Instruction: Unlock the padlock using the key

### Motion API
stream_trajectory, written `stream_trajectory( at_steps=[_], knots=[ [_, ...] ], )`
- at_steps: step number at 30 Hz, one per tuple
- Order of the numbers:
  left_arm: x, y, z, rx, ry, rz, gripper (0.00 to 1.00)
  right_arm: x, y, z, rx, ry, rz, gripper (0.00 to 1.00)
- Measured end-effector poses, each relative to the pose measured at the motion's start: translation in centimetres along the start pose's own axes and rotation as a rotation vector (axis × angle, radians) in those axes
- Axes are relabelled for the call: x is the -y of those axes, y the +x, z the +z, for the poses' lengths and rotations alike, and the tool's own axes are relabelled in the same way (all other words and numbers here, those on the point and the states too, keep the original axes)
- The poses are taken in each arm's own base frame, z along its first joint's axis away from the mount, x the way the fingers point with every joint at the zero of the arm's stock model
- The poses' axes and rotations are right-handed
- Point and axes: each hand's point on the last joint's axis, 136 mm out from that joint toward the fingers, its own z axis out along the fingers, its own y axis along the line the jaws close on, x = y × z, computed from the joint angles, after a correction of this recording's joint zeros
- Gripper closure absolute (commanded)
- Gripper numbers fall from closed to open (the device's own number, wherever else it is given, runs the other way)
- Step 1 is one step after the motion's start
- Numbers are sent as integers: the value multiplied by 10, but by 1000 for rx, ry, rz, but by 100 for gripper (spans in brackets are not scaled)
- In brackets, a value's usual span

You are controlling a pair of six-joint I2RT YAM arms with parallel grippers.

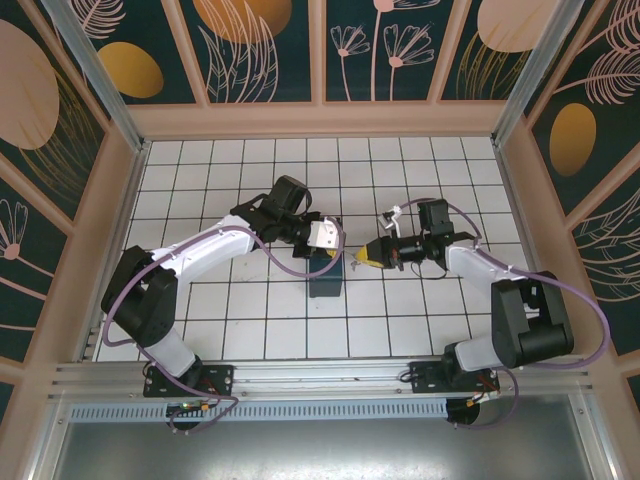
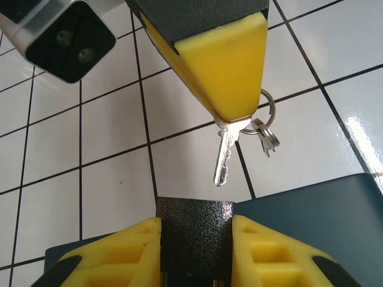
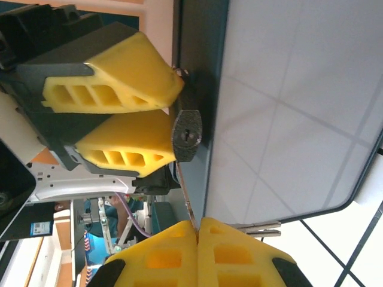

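— What do we see of the padlock?

— A small, dark block with a speckled, hammered-looking skin. From the right wrist we look at its end face, where a keyhole sits in the middle. We cannot make out its shackle.

— And where is it?

— It is clamped between the yellow fingers of the left gripper, which is closed tight on both its sides. It is held over the edge of a dark blue box. We cannot tell whether it touches the box.

— And the key?

— It is thin and silvery, with teeth along one edge. The right gripper has its tips pressed together on the key's head, and the blade points at the padlock. A ring hangs from the head and carries other, smaller keys.

— How near are the two?

— From the left wrist we see the blade's tip stop just short of the padlock, with a strip of white tile showing between them. From the right wrist the blade is edge-on. Its tip lies just beside the padlock's end face, off to one side of the keyhole and not in it.

— And around them?

— From above, we see the two grippers face each other, the left one over the box and the right one's tips just beside it. The box stands near the middle of the white tiled tabletop.
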Motion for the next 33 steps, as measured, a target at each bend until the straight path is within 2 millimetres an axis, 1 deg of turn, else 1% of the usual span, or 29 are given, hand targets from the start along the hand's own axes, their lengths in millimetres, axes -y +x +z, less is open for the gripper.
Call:
stream_trajectory(
  at_steps=[3, 10, 11, 12, 15, 18, 20, 24, 29, 33],
  knots=[
    [-2, 0, 0, -3, -5, 6, 75, 3, 1, 1, -3, 5, 7, 100],
    [-7, -4, -2, -3, -21, 19, 74, 1, -4, 0, 2, 10, -3, 100],
    [-7, -4, -3, -2, -22, 20, 71, 1, -5, 0, 4, 12, -3, 100],
    [-7, -5, -3, -2, -22, 21, 65, 2, -6, 0, 7, 17, -3, 100],
    [-9, -5, -3, 2, -28, 19, 52, 5, -9, -2, 19, 30, 3, 100],
    [-10, -6, -3, 0, -25, 6, 44, 9, -16, -6, 34, 40, 7, 100],
    [-13, -9, -2, -2, -16, -4, 41, 11, -24, -8, 39, 48, -2, 100],
    [-23, -12, 2, -7, -1, -18, 42, 11, -36, -9, 37, 54, -32, 100],
    [-21, 0, 13, -50, 61, -73, 46, 11, -43, -8, 29, 55, -52, 100],
    [-19, 9, 17, -64, 110, -123, 46, 14, -44, -7, 14, 62, -52, 100]
  ],
)
